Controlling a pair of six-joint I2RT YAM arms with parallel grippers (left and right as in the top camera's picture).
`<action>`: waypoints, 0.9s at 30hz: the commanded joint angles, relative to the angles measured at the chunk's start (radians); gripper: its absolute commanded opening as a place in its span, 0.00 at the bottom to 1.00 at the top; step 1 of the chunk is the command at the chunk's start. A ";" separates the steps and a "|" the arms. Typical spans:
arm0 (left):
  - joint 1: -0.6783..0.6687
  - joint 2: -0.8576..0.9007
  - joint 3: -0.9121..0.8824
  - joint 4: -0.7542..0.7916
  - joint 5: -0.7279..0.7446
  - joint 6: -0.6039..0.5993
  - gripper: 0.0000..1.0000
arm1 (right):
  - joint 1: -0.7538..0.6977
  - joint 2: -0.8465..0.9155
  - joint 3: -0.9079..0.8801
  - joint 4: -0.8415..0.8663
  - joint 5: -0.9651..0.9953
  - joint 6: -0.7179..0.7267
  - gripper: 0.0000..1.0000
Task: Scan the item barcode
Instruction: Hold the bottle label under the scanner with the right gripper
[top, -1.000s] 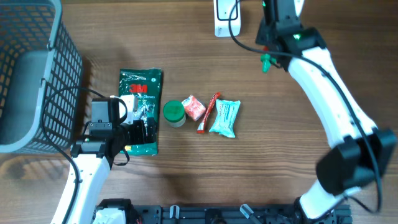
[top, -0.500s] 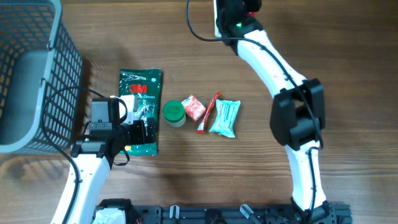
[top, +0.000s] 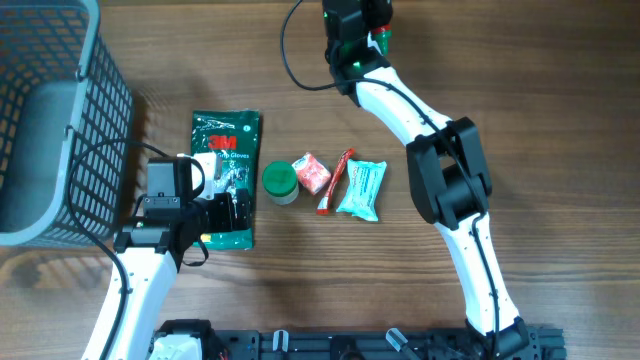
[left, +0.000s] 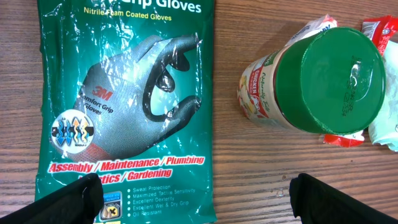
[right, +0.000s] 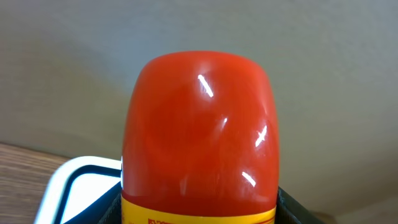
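— Two grippers, then. What is the near one doing?
— The left gripper (left: 196, 186) hangs with its fingers spread wide and nothing between them. It is over the lower end of a green glove pack (left: 124, 106) that lies flat on the counter (top: 560, 150).
— And just past it?
— A jar (left: 317, 81) with a green lid stands beside the pack, not touching it. Beyond the jar, in a row, come a red-and-white packet (top: 313, 173), a thin red sachet (top: 337, 181) and a teal pouch (top: 362, 189), all close together. A grey wire basket (top: 105, 130) stands off to the left.
— Where is the thing to be scanned?
— Farthest out. The right arm (top: 400, 95) stretches to the far edge of the counter. The right gripper (right: 199, 214) is clamped on the red-topped item (right: 199, 124), with a dark finger on either side of it.
— How does it look?
— It has a glossy red dome with bright glints on it, above a yellow band carrying small red print. The rest runs out of the wrist view, so I cannot tell where its barcode is.
— Anything behind it?
— A white-rimmed device (right: 62, 180) sits low on the left, just behind the item, with a plain pale wall beyond.
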 joint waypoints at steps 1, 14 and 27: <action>0.008 0.003 0.000 0.003 -0.005 -0.009 1.00 | 0.000 0.041 0.028 0.039 -0.023 -0.033 0.44; 0.008 0.003 0.000 0.003 -0.005 -0.009 1.00 | -0.006 0.082 0.029 0.090 -0.049 -0.044 0.44; 0.008 0.003 0.000 0.003 -0.005 -0.009 1.00 | -0.082 0.006 0.033 -0.039 0.008 0.042 0.48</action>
